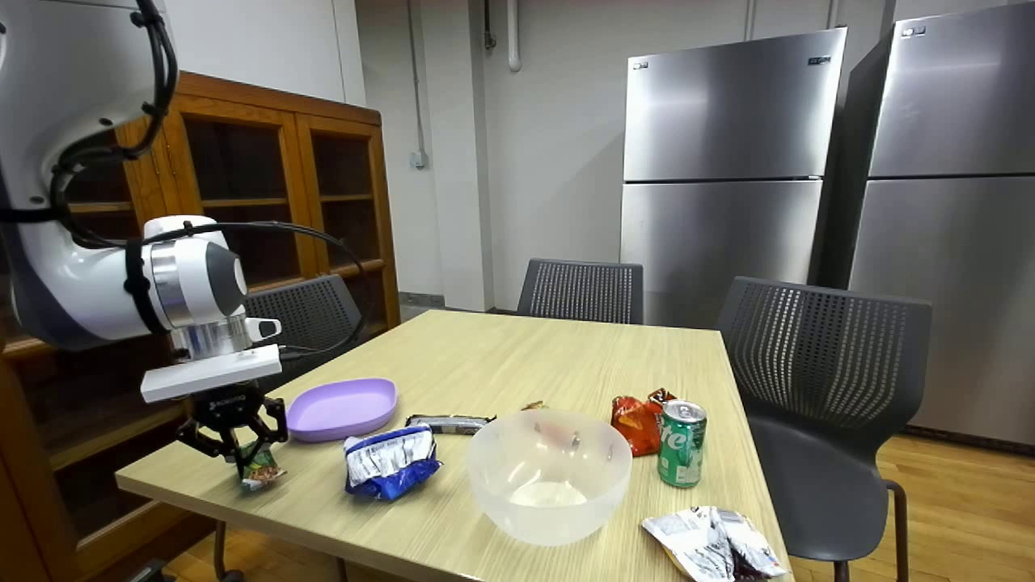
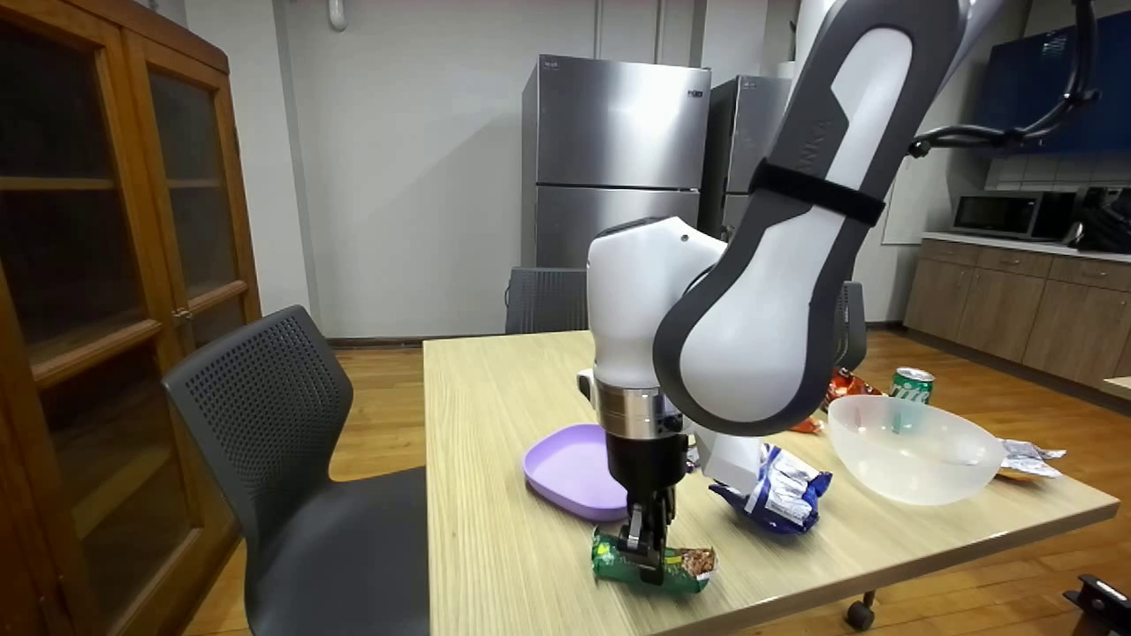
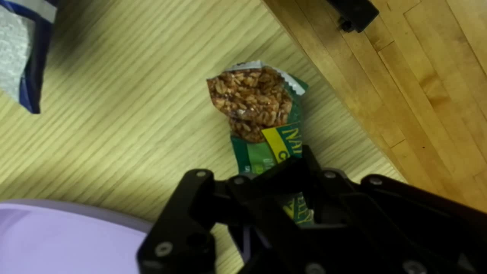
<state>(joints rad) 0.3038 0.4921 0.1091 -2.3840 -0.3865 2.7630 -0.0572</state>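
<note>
Evidently the gripper (image 2: 647,556) pinches a green wrapper (image 3: 262,114)

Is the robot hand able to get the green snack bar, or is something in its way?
Yes, it seems so. The gripper is down at the green snack bar, its fingers apparently pinching the wrapper. Nothing seems to block it; the purple plate and blue bag lie apart from the bar.
</note>
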